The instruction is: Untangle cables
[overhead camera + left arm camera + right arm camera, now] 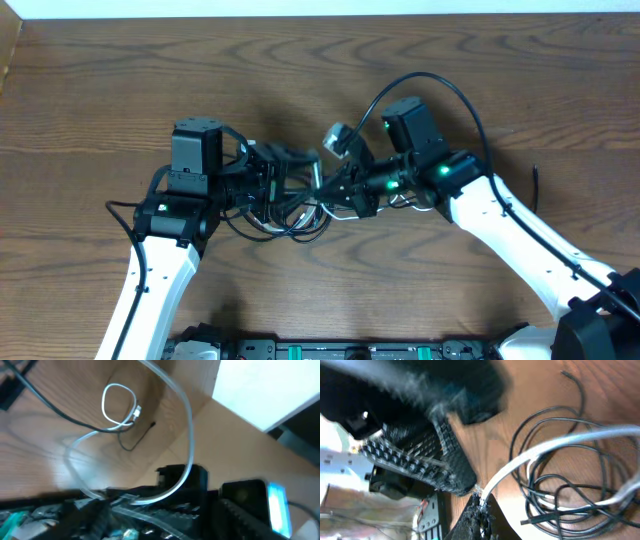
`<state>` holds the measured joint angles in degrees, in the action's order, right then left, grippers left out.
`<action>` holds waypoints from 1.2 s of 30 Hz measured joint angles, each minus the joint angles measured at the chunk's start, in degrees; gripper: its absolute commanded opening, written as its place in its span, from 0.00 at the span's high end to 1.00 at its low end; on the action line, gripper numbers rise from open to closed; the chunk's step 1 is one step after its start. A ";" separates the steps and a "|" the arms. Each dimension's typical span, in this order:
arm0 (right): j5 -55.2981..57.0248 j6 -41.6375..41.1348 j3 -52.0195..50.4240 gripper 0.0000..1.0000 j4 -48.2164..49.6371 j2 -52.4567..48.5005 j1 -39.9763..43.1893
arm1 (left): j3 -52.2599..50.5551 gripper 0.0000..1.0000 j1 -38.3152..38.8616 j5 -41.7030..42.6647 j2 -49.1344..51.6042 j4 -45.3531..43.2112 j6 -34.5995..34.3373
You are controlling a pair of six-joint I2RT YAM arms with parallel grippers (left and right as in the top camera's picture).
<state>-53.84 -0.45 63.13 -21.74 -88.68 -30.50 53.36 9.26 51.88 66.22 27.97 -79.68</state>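
Crowding the middle of the wooden surface (90, 80), the two arms stood nose to nose. The black cables (296, 222) lay in a loose tangle just on the near side of that meeting point, partly under the arms. The left hand (296, 170) pointed right, into the clutter. Its fingers were spread, though from overhead it merged with the dark parts around it, and its own camera gave only blur along the bottom. The right hand (478, 494) was pressed together, pinching the white cable (545, 446), which ran out from its tips and across the coiled black strands. The right arm's thick cord (440, 85) arched over its wrist toward the far side, apart from the heap.

Open wood stretched from the arms to the pale far edge and out to the left and right sides, while the arm bases took up the near edge. A stray black end (535, 185) lay by itself to the right of the right arm.

Only the left wrist camera showed a small white loop (117, 407) with its plug resting on the wood, a thin black strand just beside it, and the surface's edge with a pale wall beyond. The right wrist camera showed the pinch, which could also be seen from overhead.
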 measured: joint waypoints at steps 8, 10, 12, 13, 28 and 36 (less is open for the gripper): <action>1.62 -2.84 -0.17 0.99 -0.04 10.67 4.46 | 0.02 0.12 0.00 -6.86 0.00 3.91 11.58; 1.73 -3.06 -0.17 0.99 0.17 14.36 5.27 | 0.02 0.13 0.00 -10.05 0.00 6.12 12.76; 1.90 -3.08 -0.17 0.99 1.05 18.16 6.21 | 0.02 0.13 -0.02 -14.10 0.00 8.46 14.23; 1.79 -3.06 -0.17 0.99 1.22 18.91 6.38 | 0.02 0.13 -0.04 -16.31 0.00 9.40 14.95; 7.87 -1.62 -0.17 0.99 3.91 27.08 8.09 | -1.14 0.25 -0.04 -40.06 1.84 16.59 20.02; 17.75 -1.07 -0.17 0.99 -3.13 26.95 8.11 | -2.40 0.27 1.68 -36.22 13.33 9.38 26.10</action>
<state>-36.10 -1.52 62.96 -24.86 -61.73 -22.39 50.96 10.94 15.66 79.55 37.34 -53.58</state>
